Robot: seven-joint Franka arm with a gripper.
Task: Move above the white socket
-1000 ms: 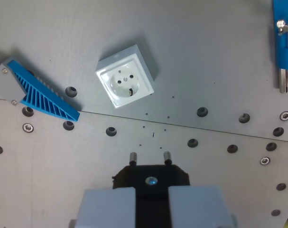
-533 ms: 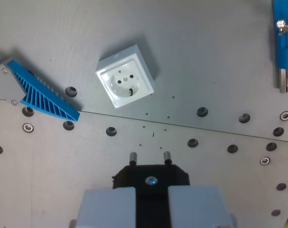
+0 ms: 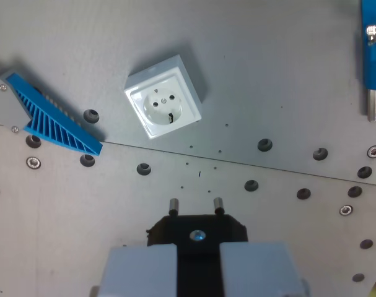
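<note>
The white socket (image 3: 163, 105) is a square box with a round recess, lying rotated on the grey metal plate above and a little to the wrist view's left of centre. My gripper (image 3: 197, 250) is at the bottom of the view, its pale grey fingers (image 3: 144, 269) shut on a black plug (image 3: 197, 228). The plug's two metal pins (image 3: 173, 205) point up the view towards the socket. The pins are well short of the socket, with bare plate between them.
A blue ribbed wedge (image 3: 51, 116) on a grey bracket lies at the wrist view's left. A blue part with metal pins (image 3: 373, 55) is at the top right edge. A plate seam (image 3: 268, 167) and several screw holes cross the middle.
The whole scene has shifted very slightly, so the camera has moved a little. The plug stays in the gripper and the socket has not moved on the plate.
</note>
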